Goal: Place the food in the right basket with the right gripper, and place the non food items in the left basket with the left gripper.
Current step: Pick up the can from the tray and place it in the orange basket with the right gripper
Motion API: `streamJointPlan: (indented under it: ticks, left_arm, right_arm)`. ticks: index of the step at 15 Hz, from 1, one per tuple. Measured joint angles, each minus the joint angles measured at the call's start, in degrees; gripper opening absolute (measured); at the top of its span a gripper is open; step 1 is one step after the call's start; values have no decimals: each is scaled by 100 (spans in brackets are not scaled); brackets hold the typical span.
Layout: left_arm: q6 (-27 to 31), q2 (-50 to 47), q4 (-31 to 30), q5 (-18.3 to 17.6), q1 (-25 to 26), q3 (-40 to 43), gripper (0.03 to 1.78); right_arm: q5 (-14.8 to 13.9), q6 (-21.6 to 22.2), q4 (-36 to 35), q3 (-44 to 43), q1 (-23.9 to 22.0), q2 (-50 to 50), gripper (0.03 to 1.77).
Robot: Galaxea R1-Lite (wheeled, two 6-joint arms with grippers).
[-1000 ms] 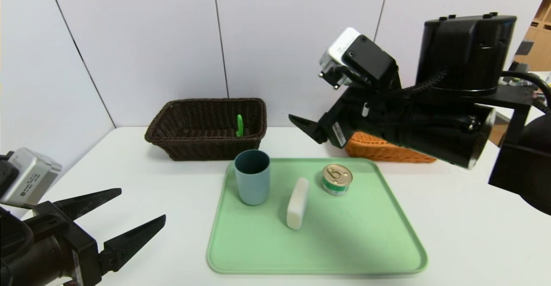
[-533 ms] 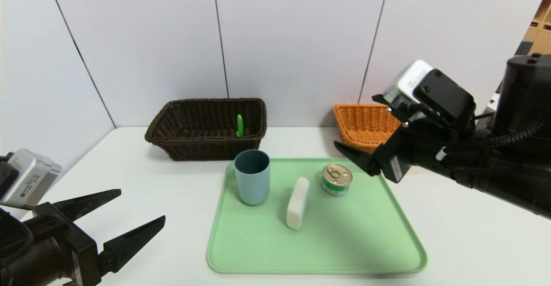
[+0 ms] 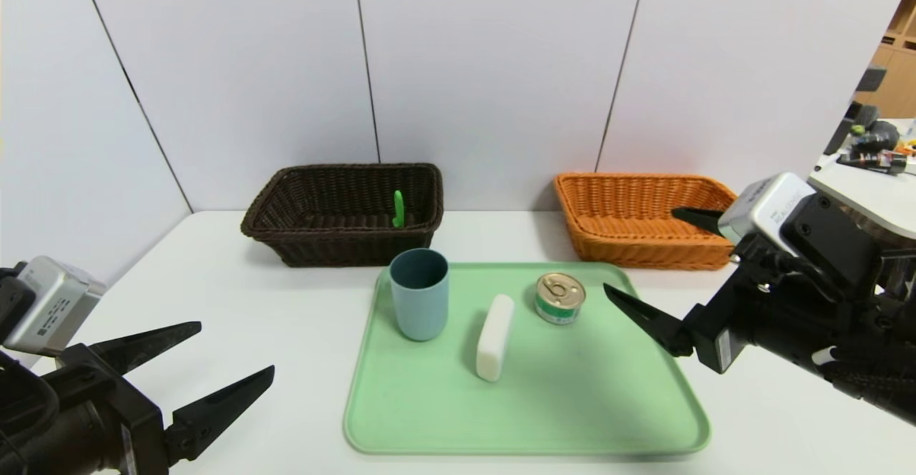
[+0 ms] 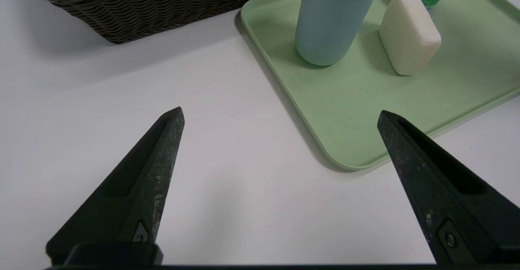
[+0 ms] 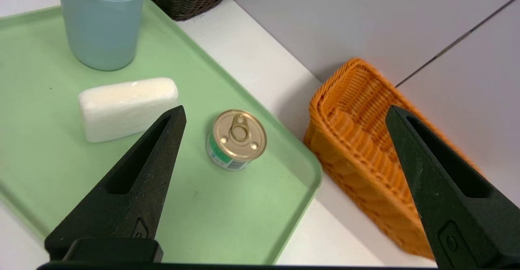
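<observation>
Head view: brown basket [image 3: 343, 210] holds green item [image 3: 398, 209]

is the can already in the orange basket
No, the can stands on the green tray, apart from the orange basket.

Bright, even light falls from overhead. The brown basket [image 3: 343, 212] throws a soft shadow on the bench [image 3: 229, 296] toward its near edge. The head view bends wall seams at its sides. Everything stays sharp, without glare.
</observation>
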Motion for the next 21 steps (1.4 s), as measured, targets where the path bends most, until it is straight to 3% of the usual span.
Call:
streamJointPlan:
  ticks: [7,14,21]
  left_arm:
    - [-15,21,0,0,2,23,169]
    - [-15,67,-124,0,0,127,169]
    - [-15,63,-168,2,2,210,169]
  right_arm:
    - [-205,1003,-917,948,2,-108,169]
    - [-202,1309,-2149,1776,37,379,169]
    - [-196,1392,-4291,2384,11,1876,169]
